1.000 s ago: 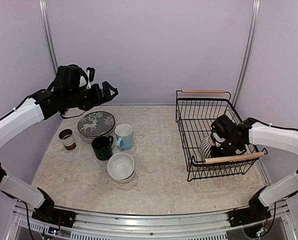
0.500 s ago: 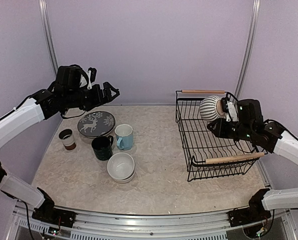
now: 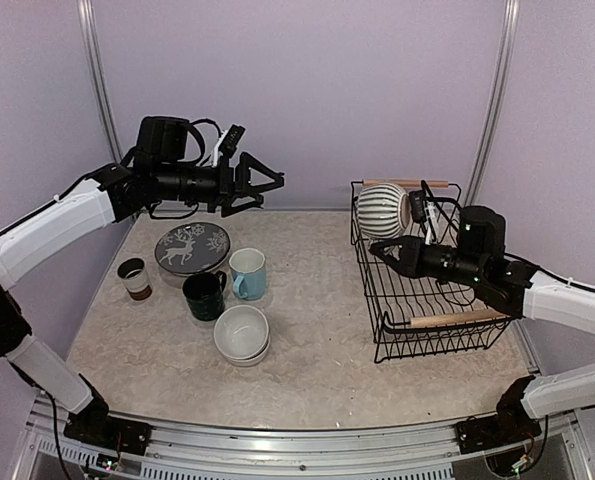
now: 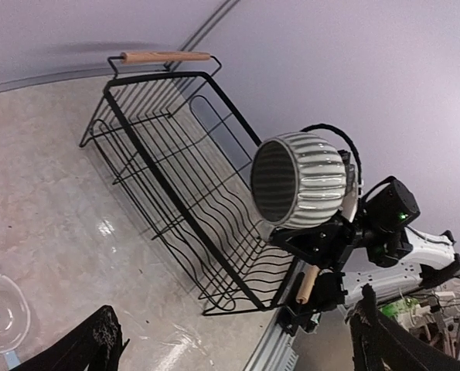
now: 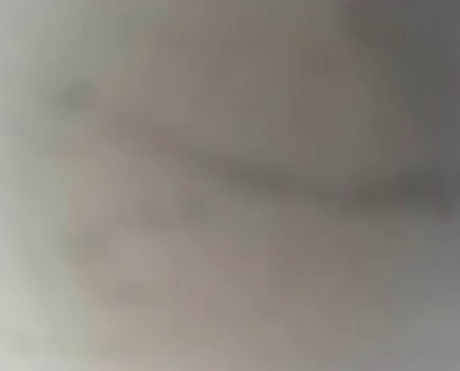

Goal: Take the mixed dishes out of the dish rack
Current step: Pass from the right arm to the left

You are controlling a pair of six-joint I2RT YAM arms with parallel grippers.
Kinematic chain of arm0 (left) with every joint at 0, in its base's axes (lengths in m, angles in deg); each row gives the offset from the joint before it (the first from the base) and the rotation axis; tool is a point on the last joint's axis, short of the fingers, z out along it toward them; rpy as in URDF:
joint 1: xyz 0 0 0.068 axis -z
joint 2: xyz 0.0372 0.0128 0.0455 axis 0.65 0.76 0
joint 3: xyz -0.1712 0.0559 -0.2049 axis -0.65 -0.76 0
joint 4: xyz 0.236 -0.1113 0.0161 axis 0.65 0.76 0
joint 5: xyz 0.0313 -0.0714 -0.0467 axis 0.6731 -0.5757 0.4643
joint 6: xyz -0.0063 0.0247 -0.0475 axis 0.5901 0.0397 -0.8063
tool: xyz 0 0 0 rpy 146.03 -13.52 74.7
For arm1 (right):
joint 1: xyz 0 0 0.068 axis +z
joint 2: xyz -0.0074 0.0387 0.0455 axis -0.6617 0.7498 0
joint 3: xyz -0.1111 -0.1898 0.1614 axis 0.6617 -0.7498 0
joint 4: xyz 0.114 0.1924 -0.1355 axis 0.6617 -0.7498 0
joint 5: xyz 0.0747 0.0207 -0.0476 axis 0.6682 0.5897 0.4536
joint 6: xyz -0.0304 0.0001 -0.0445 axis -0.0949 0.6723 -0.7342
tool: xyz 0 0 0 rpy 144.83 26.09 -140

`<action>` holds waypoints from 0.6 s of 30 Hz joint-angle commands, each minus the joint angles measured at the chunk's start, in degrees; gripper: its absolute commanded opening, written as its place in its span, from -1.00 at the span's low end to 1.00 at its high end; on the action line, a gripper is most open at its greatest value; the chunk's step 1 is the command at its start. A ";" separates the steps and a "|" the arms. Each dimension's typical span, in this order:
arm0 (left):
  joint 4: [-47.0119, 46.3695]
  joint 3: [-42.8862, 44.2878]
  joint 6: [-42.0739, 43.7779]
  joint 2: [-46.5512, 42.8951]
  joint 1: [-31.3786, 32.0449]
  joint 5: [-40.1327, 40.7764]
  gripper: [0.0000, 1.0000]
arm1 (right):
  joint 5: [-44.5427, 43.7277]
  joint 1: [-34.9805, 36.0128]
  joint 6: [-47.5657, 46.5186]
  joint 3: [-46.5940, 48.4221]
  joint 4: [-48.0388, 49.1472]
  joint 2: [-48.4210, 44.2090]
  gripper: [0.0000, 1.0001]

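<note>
Right gripper (image 3: 418, 214): clenched on striped grey mug (image 3: 381, 210), aloft over dish rack (image 3: 455, 318).
Left gripper (image 3: 269, 184): jaws spread wide, mid-air.

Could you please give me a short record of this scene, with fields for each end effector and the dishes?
left end effector: open, raised, holding nothing
right end effector: shut on the striped grey mug, held up above the dish rack
on the table: deer-pattern plate, brown-white cup, dark green mug, light blue mug, stacked white bowls
right wrist view: too blurred to read
</note>
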 commanded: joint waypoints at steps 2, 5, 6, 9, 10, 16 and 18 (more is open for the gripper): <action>-13.59 0.06 -14.31 4.22 2.22 -20.67 0.96 | 4.83 5.54 0.28 -0.19 15.13 0.54 -1.00; -26.76 -4.38 -22.65 4.85 4.40 -23.73 0.96 | 5.89 8.51 0.66 0.05 18.09 2.20 -1.00; -29.55 -5.41 -23.52 4.82 5.29 -23.58 0.96 | 6.36 9.43 0.91 0.46 18.91 3.09 -1.00; -31.93 -6.12 -23.38 4.91 7.35 -21.86 0.94 | 9.60 11.97 0.58 2.62 19.93 6.28 -1.00; -31.72 -6.01 -22.82 5.11 7.97 -21.40 0.92 | 10.23 12.83 0.14 3.51 19.52 7.58 -1.00; -32.03 -6.14 -22.81 6.18 11.62 -21.02 0.79 | 10.21 15.78 -1.31 6.57 17.93 11.23 -1.00; -34.57 -6.79 -24.58 6.81 12.47 -21.97 0.70 | 10.75 15.84 -0.46 6.18 20.18 11.51 -1.00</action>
